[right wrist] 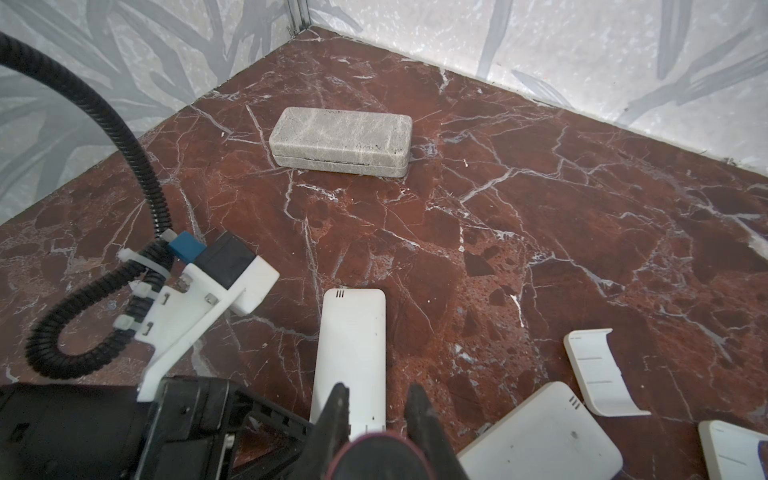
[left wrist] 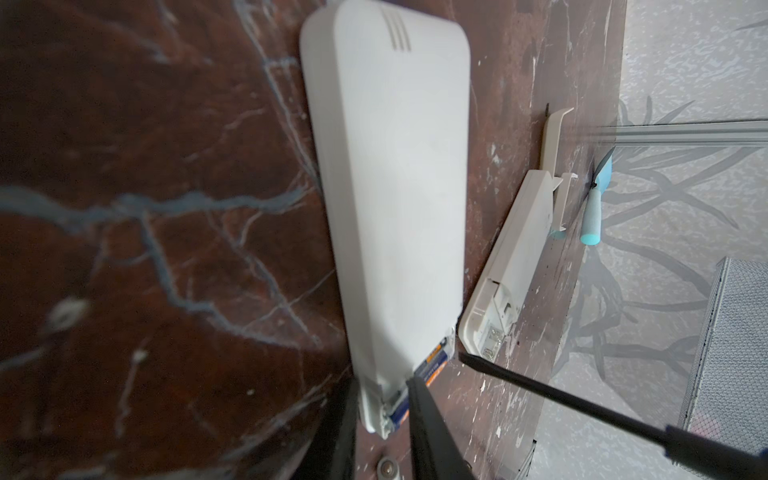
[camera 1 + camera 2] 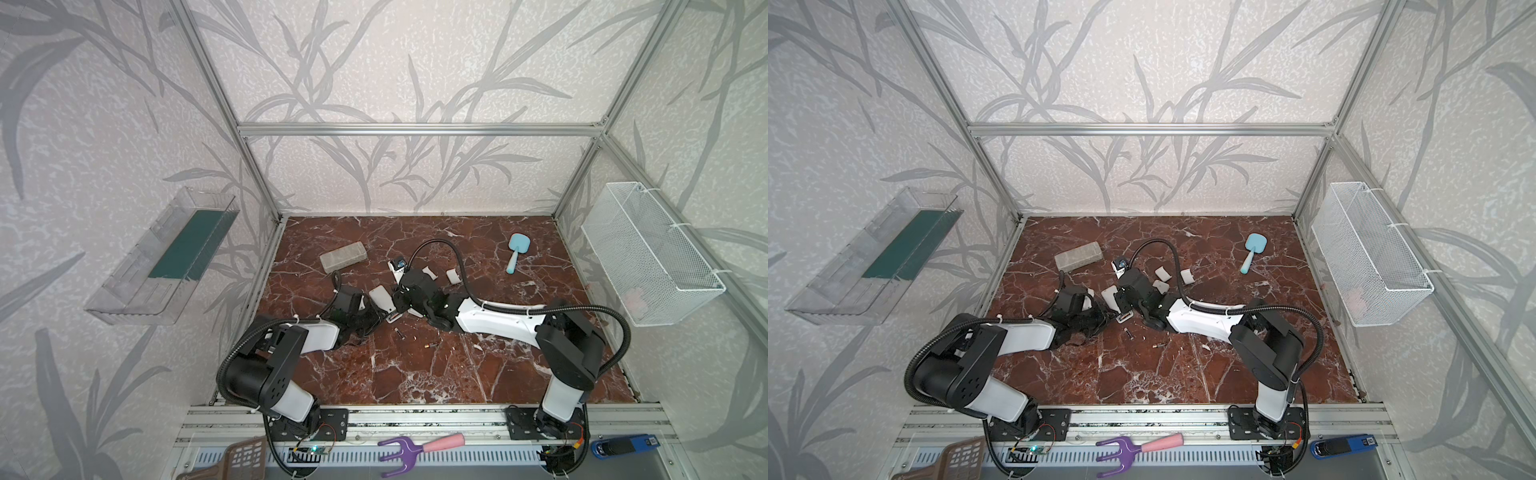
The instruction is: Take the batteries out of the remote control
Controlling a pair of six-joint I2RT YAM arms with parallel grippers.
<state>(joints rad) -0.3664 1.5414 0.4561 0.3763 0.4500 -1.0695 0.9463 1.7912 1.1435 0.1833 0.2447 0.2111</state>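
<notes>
The white remote control (image 2: 390, 187) lies back side up on the marble table, and my left gripper (image 2: 384, 419) is part open at its open end. A blue and orange battery (image 2: 432, 365) shows in that open end. My right gripper (image 1: 378, 409) is shut on a dark, red-rimmed screwdriver handle (image 1: 374, 457). The screwdriver's black shaft (image 2: 582, 407) points at the remote's end, its tip just beside it. Two loose batteries (image 3: 400, 333) (image 3: 430, 345) lie on the table in front of both grippers. In both top views the left gripper (image 3: 374, 311) and the right gripper (image 3: 399, 301) meet at the remote (image 3: 380, 298).
A second white remote (image 2: 511, 257) with an open compartment lies beside the first one, with loose white covers (image 1: 598, 374) (image 3: 453, 276) near it. A grey case (image 3: 343, 257) sits behind on the left, a light blue toy shovel (image 3: 514, 249) at the back right. A wire basket (image 3: 648, 253) hangs on the right wall.
</notes>
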